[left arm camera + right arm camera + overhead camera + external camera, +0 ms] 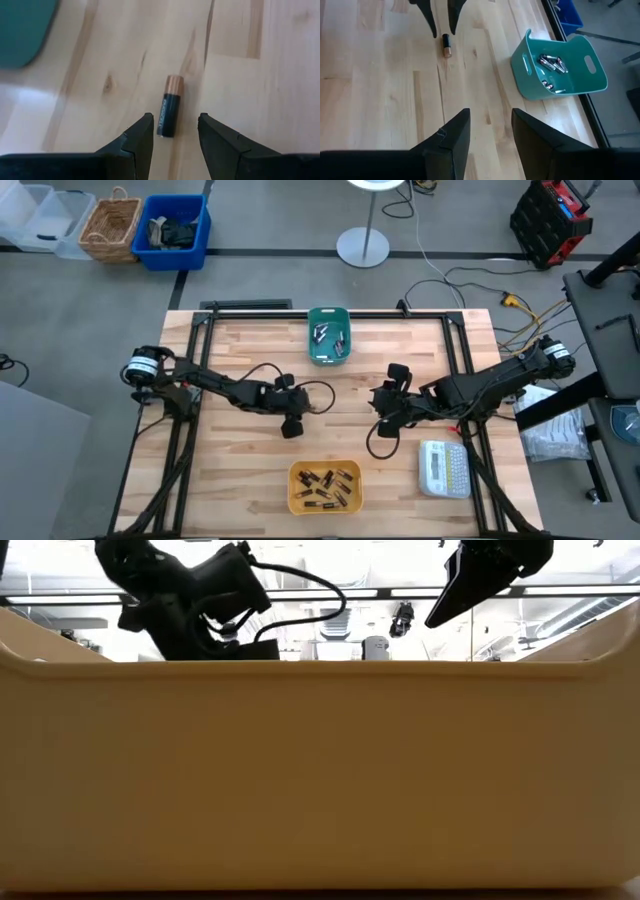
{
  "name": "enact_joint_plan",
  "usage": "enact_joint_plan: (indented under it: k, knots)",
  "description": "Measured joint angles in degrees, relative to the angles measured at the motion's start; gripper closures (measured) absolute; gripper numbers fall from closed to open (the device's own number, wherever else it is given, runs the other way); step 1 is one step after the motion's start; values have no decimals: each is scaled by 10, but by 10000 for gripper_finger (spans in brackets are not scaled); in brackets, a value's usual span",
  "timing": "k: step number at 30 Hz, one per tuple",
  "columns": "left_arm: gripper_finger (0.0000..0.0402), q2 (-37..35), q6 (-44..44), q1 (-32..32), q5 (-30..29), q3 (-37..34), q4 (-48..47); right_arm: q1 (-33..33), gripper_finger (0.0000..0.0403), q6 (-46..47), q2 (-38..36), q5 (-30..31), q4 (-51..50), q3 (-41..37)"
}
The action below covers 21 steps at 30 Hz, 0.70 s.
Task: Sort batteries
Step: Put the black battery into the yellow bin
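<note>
1. Pale wood planks make up your counter (250,350), framed by black rails, with grey floor all around it.
2. Your left end effector (174,131) hangs just above the boards near the counter's middle, fingers spread, with a single battery (170,106) lying flat on the wood between the fingertips. It has a black body and a copper end, and neither finger touches it.
3. Your right end effector (488,131) is also spread and holds nothing. It hovers right of centre and faces across the counter towards the left one.
4. At the far edge sits a teal bin (328,335) holding several silvery cells (551,63).
5. At the near edge sits a yellow bin (325,487) holding more batteries (327,483), dark with copper bands. Its wall fills most of the low view.
6. On the counter's near right corner lies a white label maker (444,468) with a keypad.
7. Beyond the counter, on the floor, you see a blue crate (175,230), a wicker basket (110,225), a clear tub (40,218), a round white stand base (362,247) and a red and black case (552,220).
</note>
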Motion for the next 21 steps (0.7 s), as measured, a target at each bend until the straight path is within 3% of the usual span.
enact_joint_plan:
  k: [14,21]
  knots:
    - [267,24,34,3,4,-42,97,0,286,5,0,0,2,3]
    - [267,55,36,3,2,-40,110,0,278,5,0,0,4,3]
